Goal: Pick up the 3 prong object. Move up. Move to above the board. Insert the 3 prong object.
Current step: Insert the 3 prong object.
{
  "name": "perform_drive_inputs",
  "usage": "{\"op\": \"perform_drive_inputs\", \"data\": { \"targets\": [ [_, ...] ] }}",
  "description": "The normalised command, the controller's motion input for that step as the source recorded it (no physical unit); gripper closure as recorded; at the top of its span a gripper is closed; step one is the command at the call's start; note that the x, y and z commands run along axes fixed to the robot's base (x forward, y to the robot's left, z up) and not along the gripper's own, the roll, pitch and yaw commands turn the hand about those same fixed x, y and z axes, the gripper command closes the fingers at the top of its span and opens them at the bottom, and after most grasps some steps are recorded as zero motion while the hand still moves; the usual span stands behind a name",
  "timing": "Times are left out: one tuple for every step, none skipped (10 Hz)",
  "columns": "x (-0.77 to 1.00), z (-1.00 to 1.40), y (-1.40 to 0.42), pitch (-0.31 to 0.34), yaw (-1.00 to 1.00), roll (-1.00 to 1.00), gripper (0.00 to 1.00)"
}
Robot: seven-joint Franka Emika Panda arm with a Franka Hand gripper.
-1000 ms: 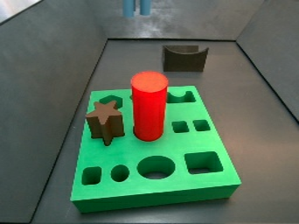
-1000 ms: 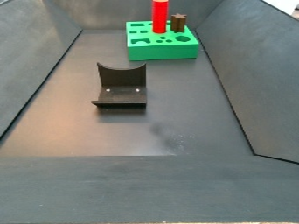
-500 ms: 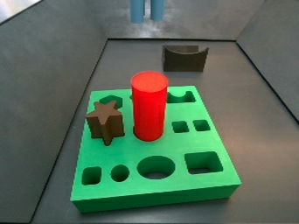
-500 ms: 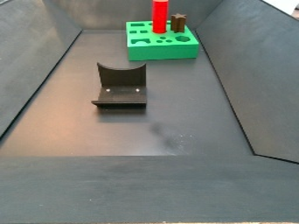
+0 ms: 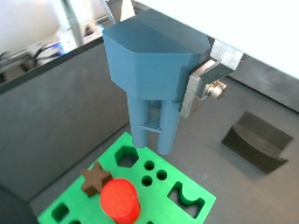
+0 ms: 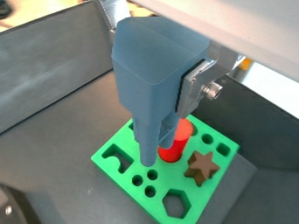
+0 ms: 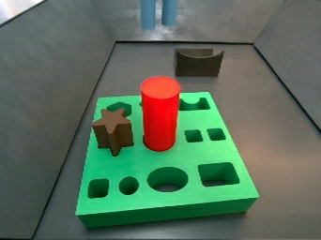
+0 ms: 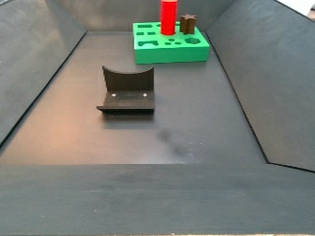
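Observation:
My gripper (image 5: 155,70) is shut on the blocky head of the blue-grey 3 prong object (image 5: 149,114), high above the floor. One silver finger (image 5: 198,83) presses its side; the other is hidden. Both wrist views show the piece (image 6: 152,96) with prongs pointing down, well above the green board (image 5: 163,166). In a side view only the prongs (image 7: 157,11) show at the top edge, beyond the board (image 7: 138,202). The board also shows in the other views (image 6: 122,175) (image 8: 172,55).
A red cylinder (image 7: 160,112) and a dark brown star block (image 7: 112,129) stand in the board. The dark fixture (image 7: 198,61) stands on the floor beyond the board, also seen in another side view (image 8: 127,89). Grey walls slope up around the floor.
The prongs at the top edge of a side view have shifted slightly to the right and show a little more. The board and the pieces in it have not moved.

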Motion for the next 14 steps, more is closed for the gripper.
{"op": "perform_drive_inputs", "data": {
  "targets": [
    [0.00, -0.29, -0.01, -0.134, 0.99, -0.10, 1.00],
    [0.00, -0.32, 0.00, -0.154, 1.00, -0.06, 1.00],
    [0.00, -0.32, 0.00, -0.130, 1.00, -0.04, 1.00],
    [0.00, -0.35, 0.00, -0.071, 1.00, 0.00, 1.00],
    [0.00, -0.37, 0.00, -0.050, 1.00, 0.00, 1.00],
    [0.00, -0.37, 0.00, -0.046, 1.00, 0.00, 1.00],
    [0.00, -0.37, 0.00, -0.046, 1.00, 0.00, 1.00],
    [0.00, -0.37, 0.00, -0.046, 1.00, 0.00, 1.00],
    [0.00, -0.37, 0.00, -0.043, 1.00, 0.00, 1.00],
    [0.11, 0.00, 0.07, 0.000, 0.37, 0.00, 1.00],
    [0.00, 0.00, 0.00, 0.000, 0.00, 0.00, 1.00],
    [0.00, -0.28, 0.00, 0.000, 0.02, 0.15, 1.00],
    [0.01, -0.39, 0.05, 0.000, 0.04, 0.14, 1.00],
    [0.01, -0.40, 0.10, -0.004, 0.05, 0.12, 1.00]
  ]
}}
